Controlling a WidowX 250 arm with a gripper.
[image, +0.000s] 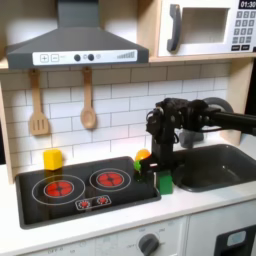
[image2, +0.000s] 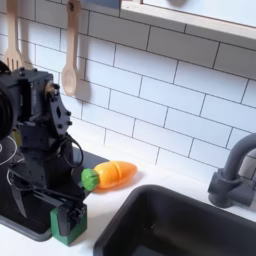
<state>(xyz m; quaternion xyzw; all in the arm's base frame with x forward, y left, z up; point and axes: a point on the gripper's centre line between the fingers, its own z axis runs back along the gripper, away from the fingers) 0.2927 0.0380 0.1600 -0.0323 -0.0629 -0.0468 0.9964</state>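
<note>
My gripper (image: 161, 174) (image2: 66, 208) points straight down at the stove's right edge. Its black fingers sit tight against the top of a small green block (image: 165, 184) (image2: 68, 228), and the jaws look closed on it. The block's base is at the level of the stove top (image: 75, 195) and the white counter (image2: 115, 215). Just behind the gripper lies an orange toy carrot (image: 143, 156) (image2: 113, 175) with a green end, on its side and apart from the fingers. A yellow block (image: 52, 158) stands at the stove's back left in the first exterior view.
A dark sink (image: 215, 165) (image2: 190, 228) lies right of the gripper in both exterior views, with a grey faucet (image2: 236, 172) behind it. A wooden spatula (image: 38, 108) and spoon (image: 88, 103) (image2: 68, 55) hang on the tiled wall. A range hood (image: 75, 45) and microwave (image: 205, 28) are overhead.
</note>
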